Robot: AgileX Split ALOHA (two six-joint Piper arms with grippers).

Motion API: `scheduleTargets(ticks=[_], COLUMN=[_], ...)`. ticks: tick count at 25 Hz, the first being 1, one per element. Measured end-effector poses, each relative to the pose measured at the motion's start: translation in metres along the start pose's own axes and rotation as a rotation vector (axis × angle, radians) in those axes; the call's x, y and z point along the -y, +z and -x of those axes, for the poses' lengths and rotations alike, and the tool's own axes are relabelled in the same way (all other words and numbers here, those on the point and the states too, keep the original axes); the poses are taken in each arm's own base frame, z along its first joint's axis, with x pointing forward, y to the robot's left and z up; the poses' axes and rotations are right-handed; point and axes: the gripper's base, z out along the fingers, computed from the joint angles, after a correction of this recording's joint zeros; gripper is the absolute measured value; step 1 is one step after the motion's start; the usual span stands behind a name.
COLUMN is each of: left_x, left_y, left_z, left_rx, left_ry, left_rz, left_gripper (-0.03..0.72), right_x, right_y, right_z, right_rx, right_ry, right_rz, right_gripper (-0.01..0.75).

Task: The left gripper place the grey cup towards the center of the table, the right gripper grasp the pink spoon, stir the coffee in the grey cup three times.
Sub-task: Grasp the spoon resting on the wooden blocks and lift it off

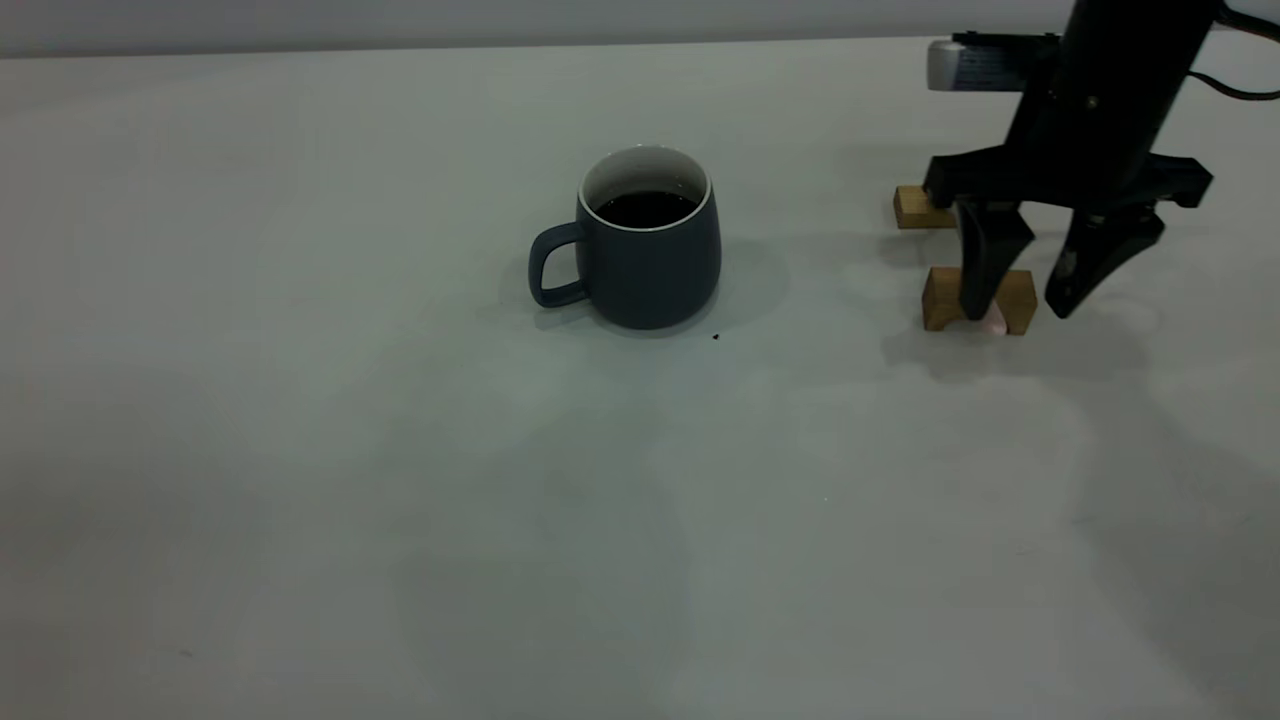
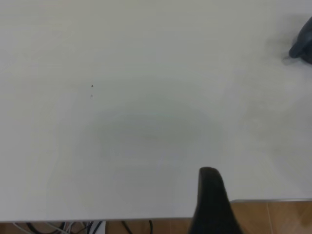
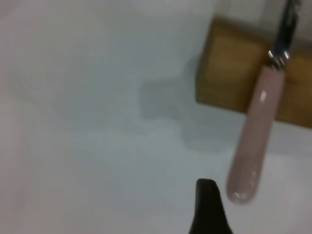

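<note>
Grey cup (image 1: pixel 640 250) stands upright near the middle of the desk (image 1: pixel 300 450), handle toward the exterior view's left, coffee (image 1: pixel 646 208) dark inside it, a tiny dark speck (image 1: pixel 715 337) on the desk just beside its base. Nothing grips the cup. Right gripper (image 1: pixel 1030 305) is well apart from it at the view's right, low over the wooden blocks (image 1: pixel 978 298), jaws spread w/ one finger in front of the near block. Pink spoon (image 3: pixel 256 131) lies across that block, metal neck on the wood, handle sticking out past the edge; not pinched. Left gripper (image 2: pixel 210 202): only one finger shows at the desk edge, but jaws are spread
</note>
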Motion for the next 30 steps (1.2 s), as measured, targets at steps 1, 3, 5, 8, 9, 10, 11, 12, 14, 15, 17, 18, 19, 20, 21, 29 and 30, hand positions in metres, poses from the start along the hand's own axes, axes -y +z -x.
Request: scheduleTargets(ticks=[1, 3, 5, 8, 9, 10, 11, 12, 14, 15, 17, 18, 19, 20, 21, 29, 30], left_x=[0.0, 0.0, 0.0, 0.0, 0.0, 0.0, 0.0, 0.0, 0.0, 0.0, 0.0, 0.0, 0.0, 0.0, 0.0, 0.0, 0.0], left_y=[0.0, 0.0, 0.0, 0.0, 0.0, 0.0, 0.0, 0.0, 0.0, 0.0, 0.0, 0.0, 0.0, 0.0, 0.0, 0.0, 0.0], left_z=[0.0, 0.0, 0.0, 0.0, 0.0, 0.0, 0.0, 0.0, 0.0, 0.0, 0.0, 0.0, 0.0, 0.0, 0.0, 0.0, 0.0], left_rx=[0.0, 0.0, 0.0, 0.0, 0.0, 0.0, 0.0, 0.0, 0.0, 0.0, 0.0, 0.0, 0.0, 0.0, 0.0, 0.0, 0.0], left_ry=[0.0, 0.0, 0.0, 0.0, 0.0, 0.0, 0.0, 0.0, 0.0, 0.0, 0.0, 0.0, -0.001, -0.001, -0.001, -0.001, -0.001], left_rz=[0.0, 0.0, 0.0, 0.0, 0.0, 0.0, 0.0, 0.0, 0.0, 0.0, 0.0, 0.0, 0.0, 0.0, 0.0, 0.0, 0.0], left_gripper=[0.567, 0.567, 0.567, 0.567, 0.567, 0.567, 0.567, 0.567, 0.567, 0.567, 0.567, 0.567, 0.567, 0.567, 0.567, 0.567, 0.567], right_x=[-0.002, -0.003, -0.002, -0.001, -0.001, -0.001, -0.001, -0.001, -0.001, -0.001, 0.0, 0.0, 0.0, 0.0, 0.0, 0.002, 0.003], right_y=[0.001, 0.008, 0.015, 0.023, 0.023, 0.024, 0.024, 0.024, 0.025, 0.027, 0.029, 0.029, 0.029, 0.029, 0.029, 0.029, 0.027], right_z=[0.002, 0.003, 0.003, 0.002, 0.002, 0.002, 0.002, 0.002, 0.002, 0.002, 0.002, 0.002, 0.001, 0.001, 0.001, 0.0, 0.0], right_rx=[0.002, -0.009, -0.026, -0.043, -0.042, -0.04, -0.038, -0.035, -0.034, -0.035, -0.041, -0.041, -0.041, -0.042, -0.043, -0.055, -0.06], right_ry=[-0.002, -0.004, 0.0, 0.008, 0.008, 0.01, 0.012, 0.016, 0.024, 0.03, 0.036, 0.038, 0.038, 0.038, 0.039, 0.083, 0.079], right_rz=[0.003, 0.003, 0.004, 0.003, 0.002, 0.002, 0.002, 0.002, 0.001, 0.001, 0.0, 0.0, 0.0, 0.0, 0.0, -0.031, -0.043], right_gripper=[0.568, 0.568, 0.568, 0.568, 0.568, 0.568, 0.568, 0.568, 0.568, 0.565, 0.552, 0.536, 0.514, 0.491, 0.458, 0.13, 0.13])
